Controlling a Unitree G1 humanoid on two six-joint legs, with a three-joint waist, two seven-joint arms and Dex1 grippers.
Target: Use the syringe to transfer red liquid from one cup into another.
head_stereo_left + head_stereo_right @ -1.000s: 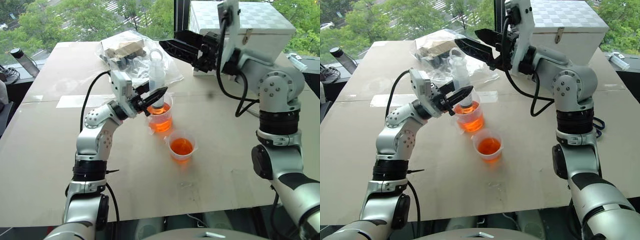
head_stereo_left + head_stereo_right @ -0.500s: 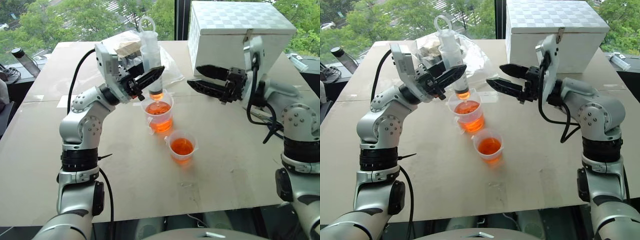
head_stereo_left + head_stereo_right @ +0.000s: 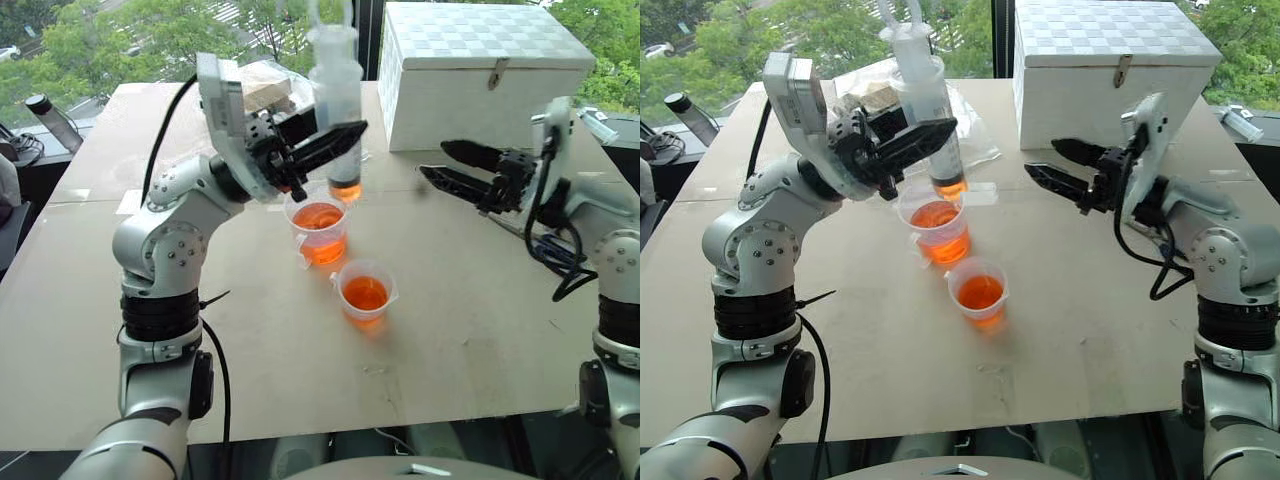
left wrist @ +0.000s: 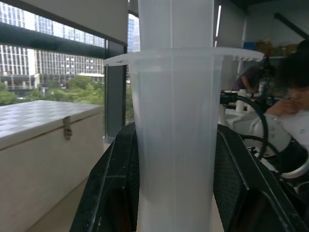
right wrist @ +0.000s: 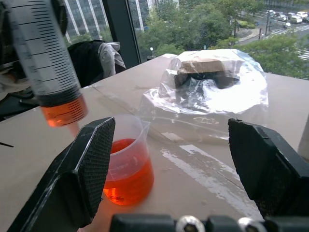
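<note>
My left gripper (image 3: 338, 148) is shut on the barrel of the clear syringe (image 3: 337, 90) and holds it roughly upright in the air. Its tip end holds a little orange-red liquid (image 3: 346, 187) and hangs just above the far right rim of the taller cup (image 3: 320, 232). That cup is partly full of red liquid. The shorter cup (image 3: 364, 293) stands in front of it, to the right, also holding red liquid. To the right, my right gripper (image 3: 432, 160) is open and empty, pointing left toward the syringe. The right wrist view shows the syringe (image 5: 46, 58) above the taller cup (image 5: 128, 164).
A white box (image 3: 490, 70) with a latch stands at the back right. Behind the cups lies a clear plastic bag (image 3: 250, 95) with items in it. A dark bottle (image 3: 48, 120) sits off the table's far left. A person (image 4: 294, 82) appears in the left wrist view.
My left gripper has lifted the syringe out of the taller cup, up and a little right. My right gripper has swung right and down, away from the plunger's top.
</note>
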